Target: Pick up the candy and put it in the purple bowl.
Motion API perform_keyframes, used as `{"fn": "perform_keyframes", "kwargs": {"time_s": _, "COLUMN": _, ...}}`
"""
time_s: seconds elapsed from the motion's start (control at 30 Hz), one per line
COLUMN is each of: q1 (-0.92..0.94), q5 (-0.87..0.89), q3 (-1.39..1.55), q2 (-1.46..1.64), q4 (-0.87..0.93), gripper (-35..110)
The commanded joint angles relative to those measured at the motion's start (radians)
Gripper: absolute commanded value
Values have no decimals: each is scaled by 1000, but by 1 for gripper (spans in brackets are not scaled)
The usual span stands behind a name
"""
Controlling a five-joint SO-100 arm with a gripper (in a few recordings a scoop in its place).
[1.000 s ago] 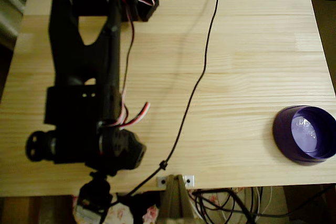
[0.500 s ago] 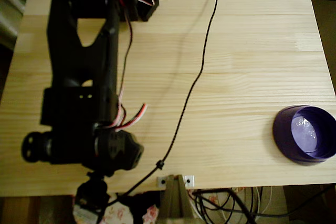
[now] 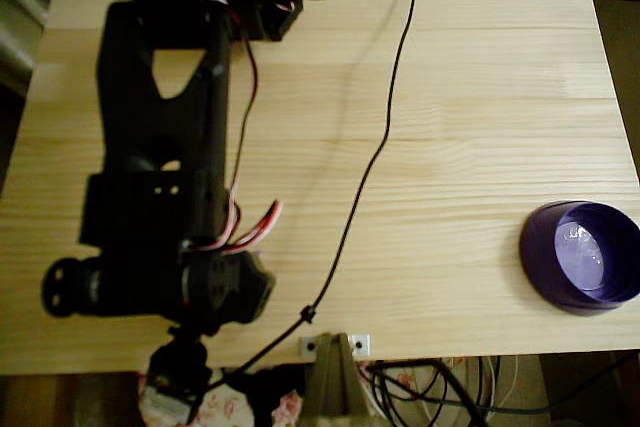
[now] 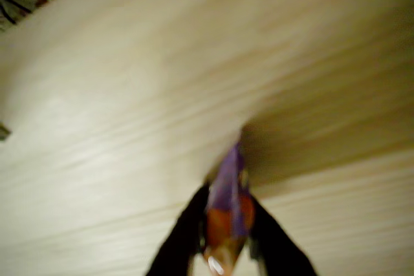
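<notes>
My end effector (image 4: 228, 237) pinches the candy (image 4: 226, 208), a shiny purple wrapper with orange print. The purple bowl (image 3: 582, 256) sits on the pale wooden desk (image 3: 480, 127).

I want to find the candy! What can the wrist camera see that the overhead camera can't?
The wrist view alone shows the candy, purple and orange, pinched between the dark fingers of the gripper. The overhead view alone shows the purple bowl at the right edge, the black arm at the left and a black cable. Both show the light wooden table, blurred in the wrist view.
</notes>
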Motion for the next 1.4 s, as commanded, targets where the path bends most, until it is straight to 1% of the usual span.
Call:
{"fn": "perform_keyframes", "kwargs": {"time_s": 0.0, "q1": 3, "q5": 8, "q3": -80, "q2": 58, "q4": 37, "gripper": 6}}
{"fn": "perform_keyframes", "kwargs": {"time_s": 0.3, "q1": 9, "q5": 14, "q3": -5, "q2": 150, "q4": 37, "gripper": 7}}
{"fn": "perform_keyframes", "kwargs": {"time_s": 0.67, "q1": 38, "q5": -15, "q3": 179, "q2": 341, "q4": 37, "gripper": 10}}
{"fn": "perform_keyframes", "kwargs": {"time_s": 1.03, "q1": 60, "q5": -43, "q3": 370, "q2": 534, "q4": 23, "gripper": 10}}
{"fn": "perform_keyframes", "kwargs": {"time_s": 1.13, "q1": 60, "q5": -44, "q3": 440, "q2": 584, "q4": -11, "gripper": 10}}
{"fn": "perform_keyframes", "kwargs": {"time_s": 1.23, "q1": 57, "q5": -55, "q3": 545, "q2": 643, "q4": -92, "gripper": 11}}
{"fn": "perform_keyframes", "kwargs": {"time_s": 1.3, "q1": 52, "q5": -63, "q3": 620, "q2": 672, "q4": -156, "gripper": 14}}
{"fn": "perform_keyframes", "kwargs": {"time_s": 1.37, "q1": 51, "q5": -74, "q3": 721, "q2": 712, "q4": -255, "gripper": 22}}
